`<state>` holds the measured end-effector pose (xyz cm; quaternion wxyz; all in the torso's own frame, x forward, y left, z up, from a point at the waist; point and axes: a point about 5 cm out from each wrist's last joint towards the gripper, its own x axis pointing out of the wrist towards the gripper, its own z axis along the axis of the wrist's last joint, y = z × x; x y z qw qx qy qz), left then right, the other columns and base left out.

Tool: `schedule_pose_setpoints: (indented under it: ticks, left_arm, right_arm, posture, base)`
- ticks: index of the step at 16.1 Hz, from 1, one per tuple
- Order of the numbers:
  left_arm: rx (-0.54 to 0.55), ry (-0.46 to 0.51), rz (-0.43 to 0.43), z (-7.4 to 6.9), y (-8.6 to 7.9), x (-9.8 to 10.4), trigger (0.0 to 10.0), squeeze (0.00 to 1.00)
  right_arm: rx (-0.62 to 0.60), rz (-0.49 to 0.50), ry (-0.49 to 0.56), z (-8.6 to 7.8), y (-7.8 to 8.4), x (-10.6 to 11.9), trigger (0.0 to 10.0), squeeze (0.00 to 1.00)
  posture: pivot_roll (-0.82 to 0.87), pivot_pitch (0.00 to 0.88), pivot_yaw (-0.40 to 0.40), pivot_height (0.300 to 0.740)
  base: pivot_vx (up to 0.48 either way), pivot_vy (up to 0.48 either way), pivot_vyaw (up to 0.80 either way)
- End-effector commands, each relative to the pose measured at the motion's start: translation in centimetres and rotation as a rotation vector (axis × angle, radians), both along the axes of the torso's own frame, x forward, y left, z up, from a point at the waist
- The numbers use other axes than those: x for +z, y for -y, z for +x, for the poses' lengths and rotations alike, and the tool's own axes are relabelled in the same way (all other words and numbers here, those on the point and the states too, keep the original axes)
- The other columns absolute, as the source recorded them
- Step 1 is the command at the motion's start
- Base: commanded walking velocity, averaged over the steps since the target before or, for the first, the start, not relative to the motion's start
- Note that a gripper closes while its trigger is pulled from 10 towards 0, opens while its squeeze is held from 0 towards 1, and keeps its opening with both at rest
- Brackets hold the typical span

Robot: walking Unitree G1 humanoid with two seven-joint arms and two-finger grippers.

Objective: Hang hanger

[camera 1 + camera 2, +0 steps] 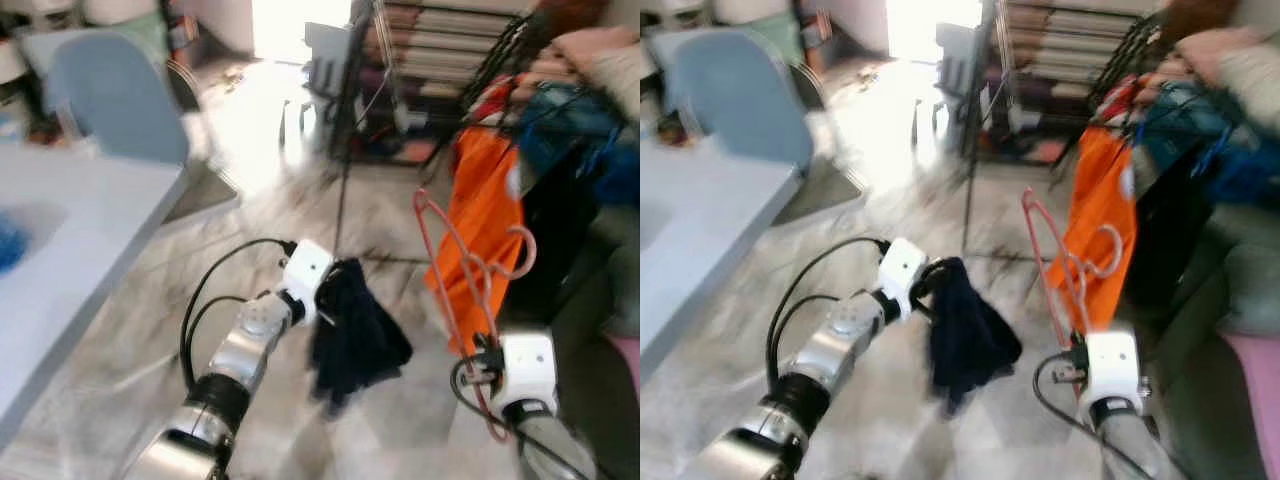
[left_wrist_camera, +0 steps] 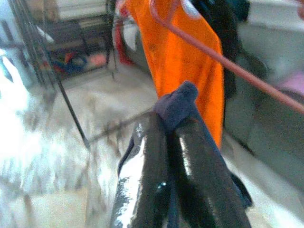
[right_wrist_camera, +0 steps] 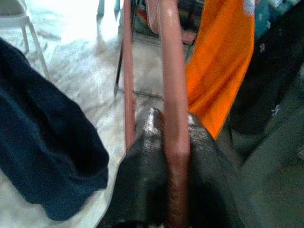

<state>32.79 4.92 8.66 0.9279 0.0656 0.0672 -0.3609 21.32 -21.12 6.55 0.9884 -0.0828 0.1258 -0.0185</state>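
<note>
Right tool (image 3: 166,142) clamped on hanger (image 1: 455,255), near right, hook end up. Thick plastic: light, springy, slick; grip low on the rod. Left tool (image 2: 175,137) pinched shut on dark cloth (image 1: 355,335), limp, hanging mid-scene. Surface (image 1: 90,220) at left, pale. Far right: rack (image 1: 500,70) with orange garment (image 1: 485,210). Marble floor (image 1: 250,190), chair (image 1: 115,95) far left.

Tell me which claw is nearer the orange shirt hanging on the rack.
Right. The right claw, shut on the pink hanger, sits just below the orange shirt. The left claw, shut on the dark cloth, is farther off to the left.
</note>
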Motion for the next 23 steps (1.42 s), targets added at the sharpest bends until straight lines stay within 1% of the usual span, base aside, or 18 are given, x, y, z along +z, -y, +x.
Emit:
schedule_pose_setpoints:
  ticks: [1, 4, 8, 10, 12, 14, 15, 16, 17, 18, 19, 20, 21, 23]
  left_arm:
    - [-0.028, 0.043, -0.004, 0.2, 0.7, 1.0, 10.0, 0.0]
    - [-0.03, 0.047, -0.004, 0.2, 0.6, 0.9, 10.0, 0.0]
    - [-0.009, 0.056, -0.016, 0.7, 0.2, 1.4, 10.0, 0.0]
    - [-0.005, 0.053, -0.038, 0.9, 0.1, 1.7, 10.0, 0.0]
    - [0.0, 0.062, -0.042, 1.2, 0.0, 2.0, 10.0, 0.0]
    - [0.017, 0.069, -0.031, 1.5, -0.2, 2.1, 10.0, 0.0]
    - [0.018, 0.086, -0.012, 1.5, -0.3, 2.1, 10.0, 0.0]
    - [0.001, 0.12, 0.027, 1.7, -0.5, 2.3, 10.0, 0.0]
    - [-0.042, 0.194, 0.111, 2.2, -0.7, 3.0, 10.0, 0.0]
    - [-0.07, 0.227, 0.147, 2.6, -0.9, 3.6, 10.0, 0.0]
    - [-0.077, 0.234, 0.155, 2.7, -1.0, 3.8, 10.0, 0.0]
    - [-0.112, 0.418, 0.388, 3.6, -1.4, 5.1, 10.0, 0.0]
    - [-0.155, 0.521, 0.503, 3.8, -1.5, 5.6, 10.0, 0.0]
    - [-0.133, 0.533, 0.522, 4.4, -1.7, 6.3, 10.0, 0.0]
  right_arm:
    - [-0.004, -0.001, -0.01, -0.2, 0.2, 0.0, 10.0, 0.0]
    - [0.003, 0.003, -0.015, -0.2, 0.1, -0.2, 10.0, 0.0]
    - [0.011, 0.002, -0.014, 0.2, 0.0, -0.1, 10.0, 0.0]
    - [0.014, 0.002, -0.014, 0.3, 0.0, -0.1, 10.0, 0.0]
    - [0.017, 0.002, -0.013, 0.4, -0.1, -0.1, 10.0, 0.0]
    - [0.015, 0.002, -0.015, 0.3, -0.1, -0.1, 10.0, 0.0]
    - [0.015, 0.001, -0.02, 0.3, -0.1, -0.2, 10.0, 0.0]
    - [0.023, 0.005, -0.026, 0.2, 0.1, -0.1, 10.0, 0.0]
    - [0.051, 0.008, -0.036, 0.2, 0.7, 0.4, 10.0, 0.0]
    - [0.084, 0.007, -0.039, 0.2, 1.0, 0.8, 10.0, 0.0]
    - [0.091, 0.01, -0.041, 0.2, 1.1, 0.9, 10.0, 0.0]
    - [0.145, -0.052, -0.077, 0.1, 2.2, 1.6, 10.0, 0.0]
    - [0.186, -0.098, -0.094, 0.0, 2.8, 2.2, 10.0, 0.0]
    - [0.255, -0.169, -0.126, -0.3, 3.5, 2.8, 10.0, 0.0]
  posture:
    - [-0.05, 0.0, -0.069, 0.74]
    - [-0.05, 0.0, -0.072, 0.74]
    - [-0.05, 0.0, -0.069, 0.74]
    - [-0.05, 0.0, -0.067, 0.74]
    - [-0.05, 0.0, -0.062, 0.74]
    - [-0.05, 0.0, -0.058, 0.74]
    - [-0.05, 0.0, -0.058, 0.74]
    - [-0.05, 0.0, -0.058, 0.74]
    - [-0.05, 0.0, -0.058, 0.74]
    - [-0.05, 0.0, -0.058, 0.74]
    - [-0.05, 0.0, -0.058, 0.74]
    - [-0.05, 0.0, -0.058, 0.74]
    - [-0.05, 0.0, -0.058, 0.74]
    - [-0.07, 0.0, -0.049, 0.74]
  base:
    - [-0.394, 0.0, -0.49]
    - [-0.345, 0.0, -0.63]
    - [0.0, 0.0, -0.69]
    - [0.0, 0.0, 0.0]
    - [0.0, 0.0, 0.0]
    - [0.0, 0.0, 0.0]
    - [0.0, 0.0, 0.0]
    - [0.0, 0.0, 0.0]
    - [0.0, 0.0, 0.0]
    - [0.0, 0.0, 0.0]
    - [0.0, 0.0, 0.0]
    - [0.0, 0.0, 0.0]
    - [0.0, 0.0, 0.0]
    - [0.0, 0.0, 0.0]
